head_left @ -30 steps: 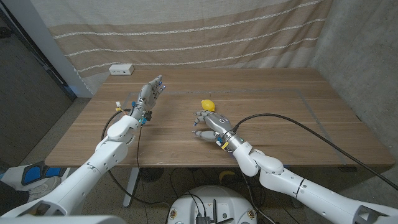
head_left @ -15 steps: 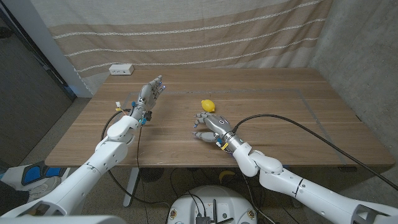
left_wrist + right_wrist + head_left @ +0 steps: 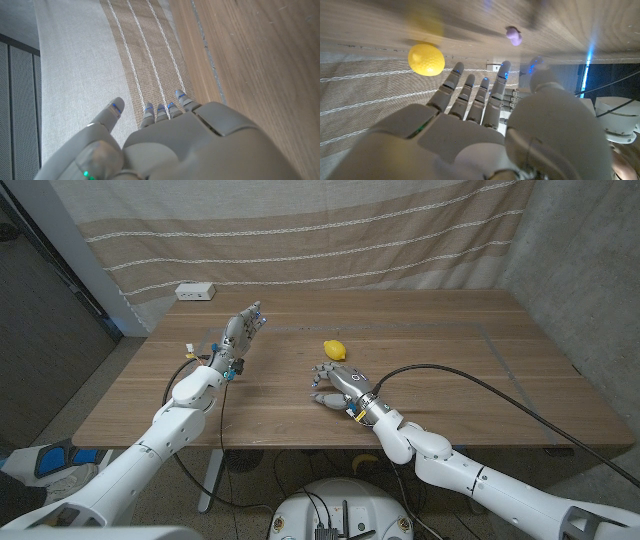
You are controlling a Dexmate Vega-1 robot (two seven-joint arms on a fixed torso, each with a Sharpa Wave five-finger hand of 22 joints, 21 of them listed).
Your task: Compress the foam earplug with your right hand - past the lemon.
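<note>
Since one second ago the right hand [image 3: 329, 381] has lowered slightly toward the wooden table [image 3: 430, 330], with a gap still between it and the small yellow lemon [image 3: 335, 350]; lemon and left arm are unchanged. Head view: right hand sits near table centre, fingers spread and pointing left and down toward the surface, holding nothing. Lemon lies just beyond the hand, on its far side, apart from it. Right wrist view: same hand [image 3: 485, 130] seen from behind, fingers [image 3: 466, 93] extended and apart, nothing between them. Small lilac foam earplug [image 3: 513, 35] lies on the bare wood ahead of the fingertips, not touching them; the lemon [image 3: 426, 59] lies off to one side of it, also ahead of the fingers. In the head view the earplug is too small to make out, so its place relative to the lemon across the table cannot be fixed from there. Left hand [image 3: 240, 332] is held over the left part of the table, fingers straight and together, reaching toward the far edge, holding nothing; it does not touch the wood. Left wrist view: left hand [image 3: 165, 145] with fingers extended toward the striped beige curtain [image 3: 145, 55] behind the table. White rectangular box [image 3: 195, 292] sits at the far left corner of the table.
</note>
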